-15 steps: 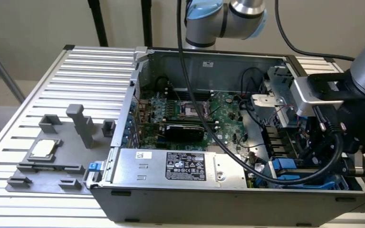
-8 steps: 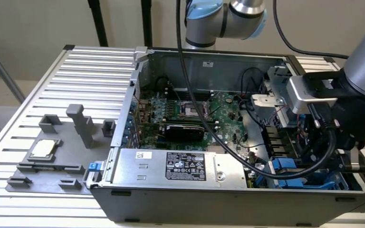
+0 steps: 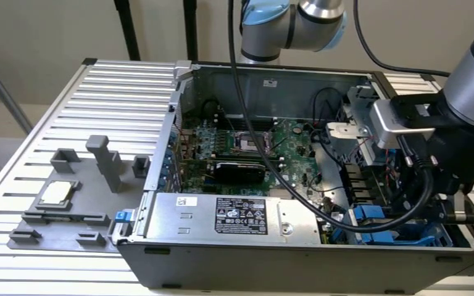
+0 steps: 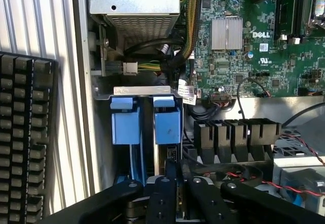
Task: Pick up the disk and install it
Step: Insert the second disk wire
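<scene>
**Disk seated upright in the drive bay, gripper closed on its edge**

Disk stood on edge in the blue drive cage directly under your gripper, its blue carrier tab just ahead of the fingertips. Your black fingers were nearly together, pinching the thin edge of the carrier frame. A second blue tab sat just beside it. Beyond the gripper you could read "DELL" in white on the green motherboard, near a ribbed silver heatsink. Further off, the power supply carried a black label too small to read. The open computer case rested on a ribbed metal table, where a small square chip lay on a grey fixture, well apart from the gripper.
</scene>
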Tool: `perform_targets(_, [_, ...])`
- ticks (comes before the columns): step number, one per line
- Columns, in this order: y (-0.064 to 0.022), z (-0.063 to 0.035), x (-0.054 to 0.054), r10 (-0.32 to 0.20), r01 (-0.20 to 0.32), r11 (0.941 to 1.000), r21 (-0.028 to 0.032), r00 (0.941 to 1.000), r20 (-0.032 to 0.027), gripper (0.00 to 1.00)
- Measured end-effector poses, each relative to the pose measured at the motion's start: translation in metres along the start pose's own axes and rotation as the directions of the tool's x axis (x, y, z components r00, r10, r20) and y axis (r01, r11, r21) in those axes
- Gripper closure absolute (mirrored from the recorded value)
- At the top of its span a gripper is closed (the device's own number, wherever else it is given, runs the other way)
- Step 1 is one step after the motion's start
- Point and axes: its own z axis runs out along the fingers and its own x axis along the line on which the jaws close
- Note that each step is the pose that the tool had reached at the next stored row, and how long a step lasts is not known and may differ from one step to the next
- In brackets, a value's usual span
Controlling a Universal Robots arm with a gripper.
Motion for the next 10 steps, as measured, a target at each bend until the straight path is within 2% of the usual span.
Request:
perform_targets(2, [-0.0001, -0.0012, 0.0, 0.0, 0.0, 1.0, 0.0002, 1.0, 0.0013, 0.82])
perform_targets(3, [-0.0003, -0.0033, 0.0, 0.0, 0.0, 1.0, 0.0001, 1.0, 0.0004, 0.75])
perform_targets(7, [0.0008, -0.0097, 0.0, 0.0, 0.0, 1.0, 0.0, 1.0, -0.0001, 0.75])
perform_targets(10, [0.0066, -0.0119, 0.0, -0.001, 0.001, 1.0, 0.0, 1.0, 0.0003, 0.75])
